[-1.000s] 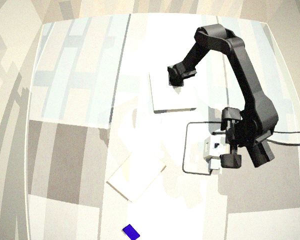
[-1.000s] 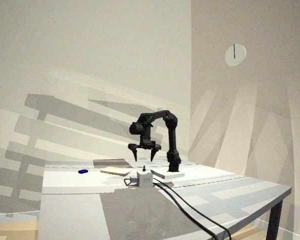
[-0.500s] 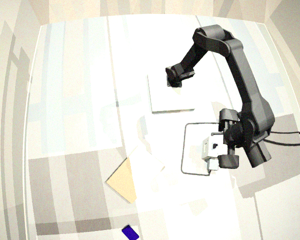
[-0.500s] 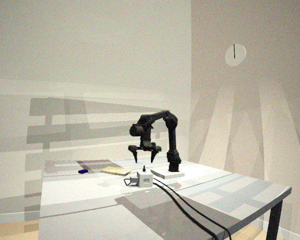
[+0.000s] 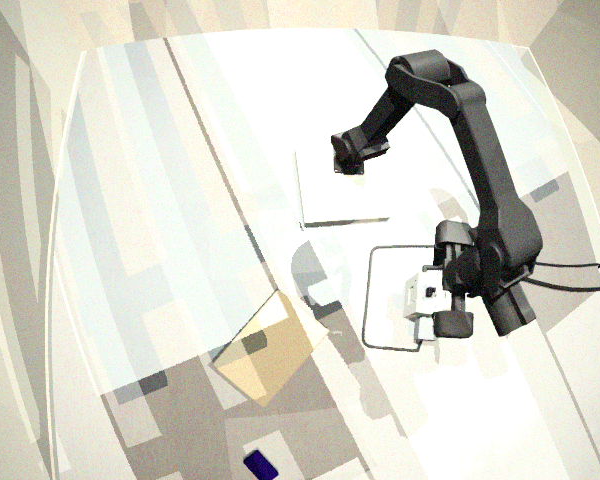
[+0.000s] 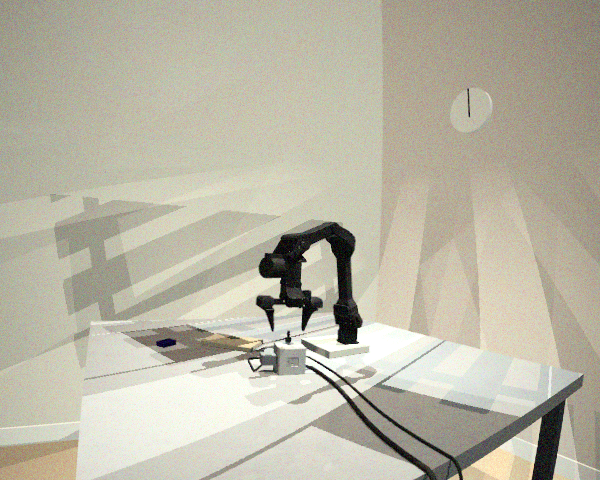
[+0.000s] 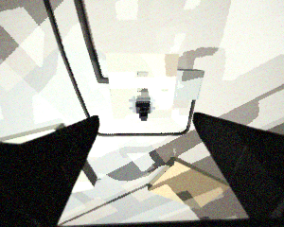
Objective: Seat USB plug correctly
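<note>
The power cube (image 5: 423, 308) (image 6: 283, 362) (image 7: 119, 105) is a small whitish box standing on the table. The dark USB plug (image 5: 430, 291) (image 6: 288, 338) (image 7: 143, 110) stands upright out of its top face. Pale metal shows around the plug's foot in the wrist view; which way round the plug sits cannot be told. My gripper (image 5: 453, 279) (image 6: 288, 330) (image 7: 146, 118) is wide open and empty, pointing down above the cube. In the exterior view its fingertips are on either side of the plug and slightly above it. In the top view the arm hides the fingertips.
A light grey block (image 5: 425, 330) (image 6: 267, 358) (image 7: 191, 85) sits against the cube's side. Dark cables (image 5: 366, 299) (image 6: 383, 414) (image 7: 87, 43) loop around the cube and run over the table edge. A tan slab (image 5: 282, 356) (image 6: 228, 341) (image 7: 185, 179) and a blue block (image 5: 260, 465) (image 6: 166, 342) lie farther off.
</note>
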Controlling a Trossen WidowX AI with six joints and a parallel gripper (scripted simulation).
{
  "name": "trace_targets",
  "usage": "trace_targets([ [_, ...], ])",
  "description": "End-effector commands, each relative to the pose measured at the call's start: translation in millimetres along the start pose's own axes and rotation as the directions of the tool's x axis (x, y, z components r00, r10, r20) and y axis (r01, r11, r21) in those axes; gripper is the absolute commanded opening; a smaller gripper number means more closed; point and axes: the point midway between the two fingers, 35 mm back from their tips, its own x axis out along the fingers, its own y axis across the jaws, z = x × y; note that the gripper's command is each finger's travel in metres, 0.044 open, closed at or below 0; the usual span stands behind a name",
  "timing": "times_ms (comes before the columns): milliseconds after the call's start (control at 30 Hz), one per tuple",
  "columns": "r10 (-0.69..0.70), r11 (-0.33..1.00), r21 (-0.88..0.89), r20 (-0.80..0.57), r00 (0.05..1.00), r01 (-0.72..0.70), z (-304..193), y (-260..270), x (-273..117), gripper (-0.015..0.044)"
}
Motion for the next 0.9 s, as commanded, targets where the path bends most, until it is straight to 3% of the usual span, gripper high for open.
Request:
trace_targets([
  [0,0.009,1.000,0.005,0.000,1.000,-0.009,-0.3,2.0,6.2,0.0440],
  [300,0.009,1.000,0.005,0.000,1.000,-0.009,-0.3,2.0,6.8,0.0440],
  [833,0.003,1.000,0.000,-0.002,1.000,-0.003,-0.4,0.7,4.9,0.0020],
  [867,0.003,1.000,0.000,-0.002,1.000,-0.003,-0.4,0.7,4.9,0.0013],
])
